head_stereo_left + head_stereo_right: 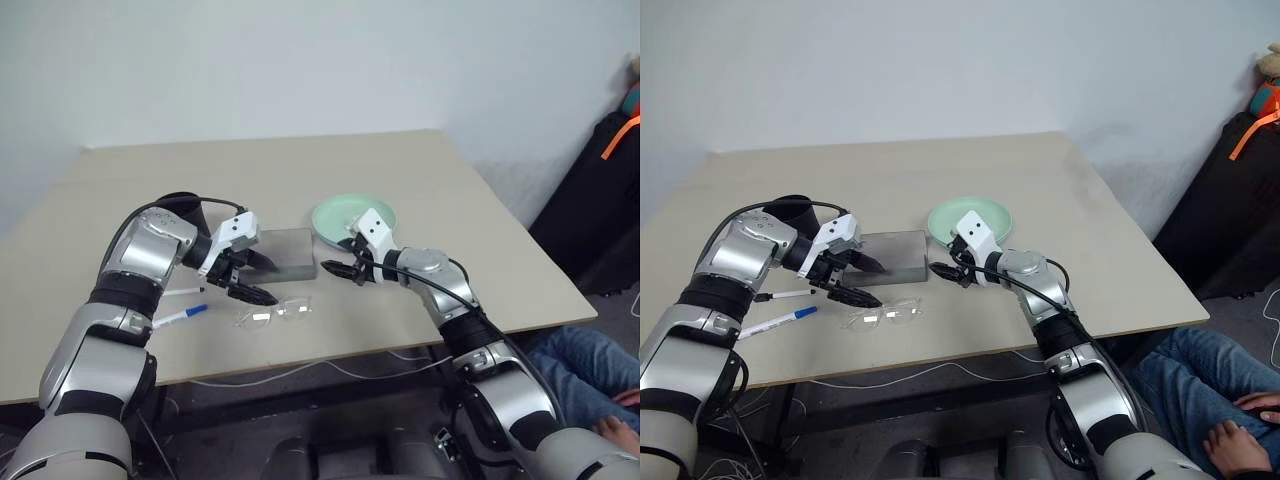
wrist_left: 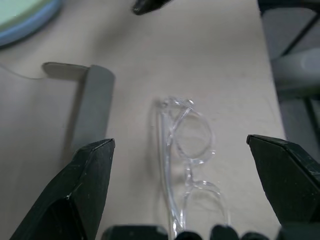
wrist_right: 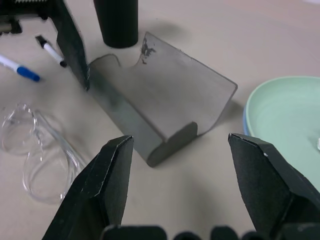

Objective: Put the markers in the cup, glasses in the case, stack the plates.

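Note:
The clear glasses (image 1: 275, 313) lie near the table's front edge, in front of the grey case (image 1: 287, 252). My left gripper (image 1: 258, 280) hangs open and empty just above the glasses (image 2: 187, 150), beside the case's left end. At the case's right end (image 3: 160, 107), my right gripper (image 1: 338, 270) is open and empty. A mint green plate (image 1: 340, 215) rests on a light blue plate (image 2: 30, 31) behind it. The blue-capped marker (image 1: 185, 316) and the black-capped marker (image 1: 185, 290) lie left of the glasses. The black cup (image 1: 790, 210) stands behind my left arm.
A small white scrap (image 3: 318, 143) lies in the green plate. A person's legs in jeans (image 1: 590, 350) are at the table's front right corner, and a black bag (image 1: 600, 200) stands to the right. Cables hang under the front edge (image 1: 300, 372).

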Controlling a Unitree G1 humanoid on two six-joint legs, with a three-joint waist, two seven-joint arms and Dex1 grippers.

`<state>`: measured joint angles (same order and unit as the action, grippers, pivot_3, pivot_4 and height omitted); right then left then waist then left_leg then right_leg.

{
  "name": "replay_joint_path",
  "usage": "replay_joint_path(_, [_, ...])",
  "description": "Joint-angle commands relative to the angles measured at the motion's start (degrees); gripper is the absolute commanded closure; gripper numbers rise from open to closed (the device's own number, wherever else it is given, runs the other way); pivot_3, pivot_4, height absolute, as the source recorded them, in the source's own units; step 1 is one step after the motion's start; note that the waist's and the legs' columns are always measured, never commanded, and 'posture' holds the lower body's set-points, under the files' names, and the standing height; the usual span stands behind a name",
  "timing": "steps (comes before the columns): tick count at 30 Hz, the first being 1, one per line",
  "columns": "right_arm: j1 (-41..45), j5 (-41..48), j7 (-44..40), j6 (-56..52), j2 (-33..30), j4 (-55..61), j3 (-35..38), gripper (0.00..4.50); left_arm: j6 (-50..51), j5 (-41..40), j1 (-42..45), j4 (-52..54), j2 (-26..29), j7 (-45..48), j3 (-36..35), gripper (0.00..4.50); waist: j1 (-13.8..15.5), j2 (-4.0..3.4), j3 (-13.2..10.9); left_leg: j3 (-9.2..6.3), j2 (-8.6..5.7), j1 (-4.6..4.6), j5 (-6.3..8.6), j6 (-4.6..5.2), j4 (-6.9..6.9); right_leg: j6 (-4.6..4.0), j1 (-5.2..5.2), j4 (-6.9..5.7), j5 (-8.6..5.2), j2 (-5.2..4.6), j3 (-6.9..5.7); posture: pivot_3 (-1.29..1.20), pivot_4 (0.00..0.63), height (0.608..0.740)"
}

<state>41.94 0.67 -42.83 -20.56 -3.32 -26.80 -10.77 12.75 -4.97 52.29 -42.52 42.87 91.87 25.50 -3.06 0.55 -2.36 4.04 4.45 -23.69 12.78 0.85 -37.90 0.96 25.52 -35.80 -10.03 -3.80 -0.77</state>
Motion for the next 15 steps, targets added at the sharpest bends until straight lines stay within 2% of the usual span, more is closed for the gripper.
replay_joint_path(1, [0.61, 1.83, 1.91, 0.01, 0.68, 3.34, 1.25, 1.21, -1.87, -0.36, 3.42, -1.45, 2.18, 0.63, 4.97, 0.00, 0.00, 0.00, 0.00, 0.00, 0.00, 0.00, 0.00, 0.00, -0.02, 0.00, 0.00, 0.00, 0.00, 0.00, 0.01, 0.00, 0.000, 0.740])
replay_joint_path(7, [0.05, 2.61, 0.37, 0.61, -0.71, 4.26, 0.39, 1.21, -5.14, 0.14, 6.94, -6.62, 2.64, 0.63, 9.41, 0.00, 0.20, 0.02, -0.01, -0.02, 0.00, -0.01, 0.00, 0.00, -0.03, -0.01, 0.00, 0.00, 0.00, -0.01, 0.01, 0.00, 0.000, 0.740])
replay_joint_path(13, [-2.87, 6.06, -11.85, 1.57, -8.55, 8.81, -0.49, 1.21, -5.50, 0.80, 8.47, -8.58, 1.57, 0.63, 9.92, 0.00, 0.44, 0.05, -0.01, -0.02, 0.00, -0.13, 0.03, 0.05, -0.15, 0.03, 0.00, 0.04, -0.03, -0.03, 0.01, 0.00, 0.000, 0.740])
replay_joint_path(15, [-3.27, 6.72, -13.56, 1.37, -9.90, 9.39, -0.92, 1.21, -5.31, 0.90, 8.42, -8.33, 1.58, 0.63, 9.88, 0.00, 0.38, 0.05, -0.01, -0.02, 0.00, -0.13, 0.03, 0.06, -0.16, 0.03, 0.01, 0.03, -0.03, -0.03, 0.01, 0.00, 0.000, 0.740])
